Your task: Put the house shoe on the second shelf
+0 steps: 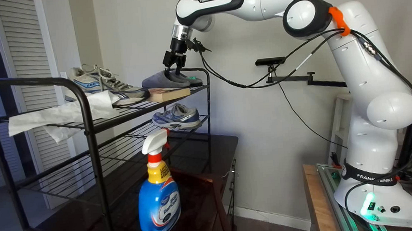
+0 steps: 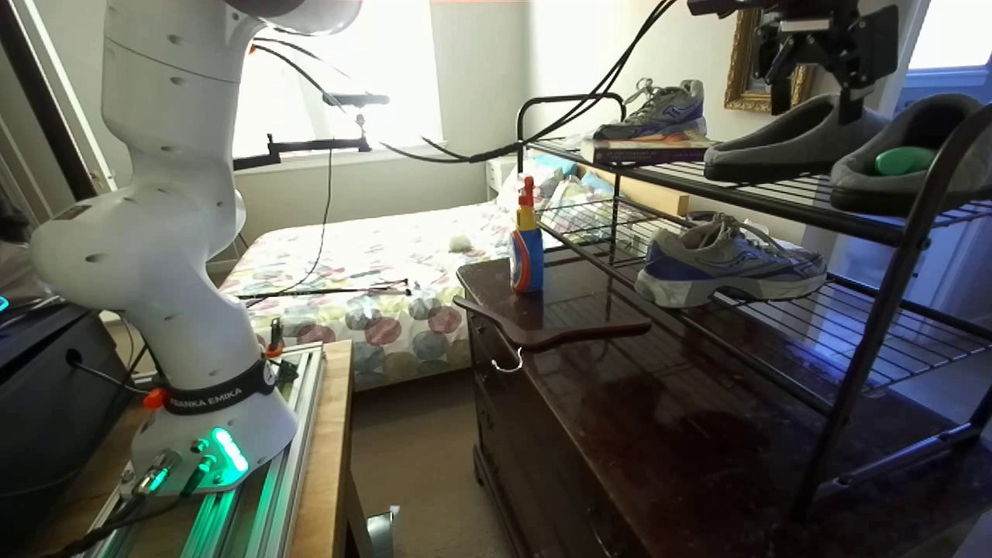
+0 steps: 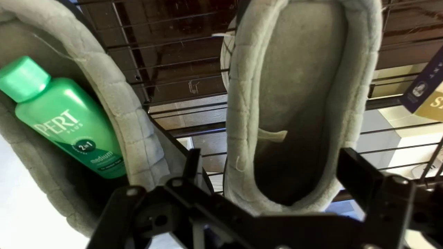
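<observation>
The fingers (image 3: 360, 180) stand wide apart over the slipper (image 3: 294, 97); in the wrist view one tip shows on the side toward its mate (image 3: 121, 110), the other at the slipper's opposite edge. Contact between fingers and slipper cannot be determined. The slipper sits sole down on the top shelf (image 1: 126, 116) of the rack (image 1: 98, 173), beside the mate. A green bottle (image 3: 76, 121) marked PERT PLUS lies inside the mate. On the same shelf a book (image 1: 170, 94) lies flat near the slipper; beyond the book are a laced sneaker (image 1: 111, 86) and white paper (image 1: 64, 111), part of which hangs below the shelf. The second shelf (image 1: 59, 166), one tier down, carries a grey-and-blue sneaker (image 2: 721, 267). The rack stands on a dark table (image 2: 659, 434). A spray bottle (image 1: 160, 205), seen in both exterior views, stands upright on the table, outside the rack. A wooden hanger (image 2: 558, 335) lies at the table's edge, its hook projecting past that edge. The arm (image 1: 270, 2) extends above the top shelf, with black cables (image 1: 244, 86) sagging below it. Beyond the table, in an exterior view, stands a bed (image 2: 387, 248).
</observation>
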{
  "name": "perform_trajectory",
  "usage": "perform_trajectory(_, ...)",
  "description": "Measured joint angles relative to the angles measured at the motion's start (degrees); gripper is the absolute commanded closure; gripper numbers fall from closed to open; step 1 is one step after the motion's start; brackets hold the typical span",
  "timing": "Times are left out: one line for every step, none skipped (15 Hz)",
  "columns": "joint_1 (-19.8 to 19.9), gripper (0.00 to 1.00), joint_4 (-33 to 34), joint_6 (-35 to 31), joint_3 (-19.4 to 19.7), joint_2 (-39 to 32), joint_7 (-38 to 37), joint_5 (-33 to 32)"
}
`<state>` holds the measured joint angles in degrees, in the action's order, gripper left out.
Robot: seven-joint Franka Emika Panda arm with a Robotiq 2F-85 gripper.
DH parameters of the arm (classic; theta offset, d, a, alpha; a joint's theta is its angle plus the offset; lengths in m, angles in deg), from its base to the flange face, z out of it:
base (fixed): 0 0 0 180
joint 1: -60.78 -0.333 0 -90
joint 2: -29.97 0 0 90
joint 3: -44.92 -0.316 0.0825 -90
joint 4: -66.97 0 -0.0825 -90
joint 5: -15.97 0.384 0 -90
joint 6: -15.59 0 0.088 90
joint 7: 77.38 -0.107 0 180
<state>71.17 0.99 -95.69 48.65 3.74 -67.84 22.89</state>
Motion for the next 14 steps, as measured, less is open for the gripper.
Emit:
perform_trajectory(0.0, 0.0, 1.0, 0.0, 0.0, -0.8, -0.3, 0.0)
perform_trajectory(0.1, 0.0, 2.1, 0.0, 0.0, -1.6, -0.6, 0.0)
perform_trajectory(0.2, 0.0, 3.1, 0.0, 0.0, -2.3, -0.9, 0.0)
perform_trajectory(0.3, 0.0, 4.0, 0.0, 0.0, -3.0, -1.2, 0.0)
perform_trajectory(0.5, 0.0, 5.0, 0.0, 0.0, -3.6, -1.5, 0.0)
perform_trajectory(0.7, 0.0, 5.8, 0.0, 0.0, -4.2, -1.7, 0.0)
perform_trajectory(0.9, 0.0, 6.6, 0.0, 0.0, -4.7, -1.9, 0.0)
perform_trajectory(1.0, 0.0, 7.3, 0.1, 0.0, -5.2, -2.1, 0.0)
perform_trajectory(1.1, 0.0, 7.9, 0.3, 0.0, -5.7, -2.2, 0.0)
perform_trajectory(1.2, 0.0, 8.3, 0.7, 0.0, -6.0, -2.2, 0.0)
perform_trajectory(1.3, 0.0, 8.6, 1.2, -0.1, -6.2, -2.2, 0.0)
perform_trajectory(1.4, 0.0, 8.6, 1.8, -0.1, -6.2, -2.2, 0.0)
perform_trajectory(1.5, 0.0, 8.6, 2.3, -0.2, -6.2, -2.2, 0.0)
perform_trajectory(1.5, 0.0, 8.6, 2.6, -0.2, -6.3, -2.2, 0.0)
